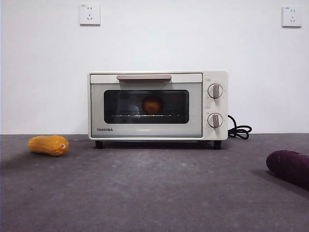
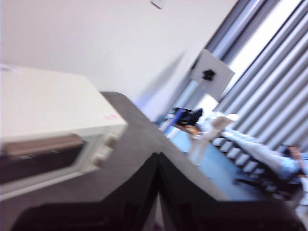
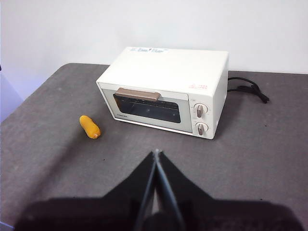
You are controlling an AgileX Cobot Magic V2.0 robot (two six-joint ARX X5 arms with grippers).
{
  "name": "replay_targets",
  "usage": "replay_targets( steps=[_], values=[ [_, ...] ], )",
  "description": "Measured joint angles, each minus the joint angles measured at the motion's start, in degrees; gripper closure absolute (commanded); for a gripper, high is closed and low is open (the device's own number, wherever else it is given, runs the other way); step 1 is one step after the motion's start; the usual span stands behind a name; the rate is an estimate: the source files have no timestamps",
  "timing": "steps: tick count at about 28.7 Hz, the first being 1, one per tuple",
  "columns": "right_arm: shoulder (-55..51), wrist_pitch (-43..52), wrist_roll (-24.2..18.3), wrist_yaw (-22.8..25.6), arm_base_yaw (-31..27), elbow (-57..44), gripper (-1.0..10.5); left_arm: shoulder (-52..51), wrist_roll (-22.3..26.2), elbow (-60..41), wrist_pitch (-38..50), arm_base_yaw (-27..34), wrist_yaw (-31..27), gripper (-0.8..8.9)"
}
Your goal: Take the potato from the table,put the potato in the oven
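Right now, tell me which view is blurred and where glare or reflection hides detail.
Left wrist view: motion-smeared throughout, the oven soft, window light blown out. Front view: sharp; dark door glass dims the potato inside. Right wrist view: sharp, evenly lit.

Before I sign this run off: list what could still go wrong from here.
Little looks risky: the potato sits on the rack inside the oven, whose door appears shut.
1. The cord lies looped on the table beside the oven; an arm sweeping there might snag it.
2. The purple vegetable lies near the table's front, where a lowering arm could knock it.
The left gripper and right gripper are shut and empty.
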Motion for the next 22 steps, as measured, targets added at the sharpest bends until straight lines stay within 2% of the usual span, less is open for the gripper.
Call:
replay_targets(
  steps=[2, 7, 10, 13, 15, 17, 22],
  values=[
    [0.35, 0.0, 0.02, 0.0, 0.0, 0.0, 9.5, -0.35, 5.88, 0.0, -2.25, 0.13, -5.09, 8.18],
    [1.03, 0.0, 0.02, 0.0, 0.0, 0.0, 9.5, -4.61, 28.0, -1.86, -11.43, 0.13, -23.37, 8.18],
    [1.77, 0.0, 0.0, 0.0, 0.0, 0.0, 9.5, -9.51, 36.94, -7.54, -10.08, 0.5, -25.35, 8.18],
    [2.71, 0.0, 0.02, 0.0, 0.0, 0.0, 9.5, -15.87, 40.72, -16.7, -4.09, 1.75, -28.96, 8.18],
    [3.23, 0.0, 0.02, 0.0, 0.0, 0.0, 9.5, -19.8, 41.53, -22.95, 0.42, 2.49, -32.37, 8.18],
    [3.82, 0.0, 0.0, 0.0, 0.0, 0.0, 9.5, -24.26, 41.44, -30.36, 5.31, 2.86, -34.73, 8.18],
    [5.68, 0.0, 0.02, 0.0, 0.0, 0.0, 9.5, -34.16, 39.6, -46.42, 12.04, 2.84, -35.32, 8.18]
  ],
)
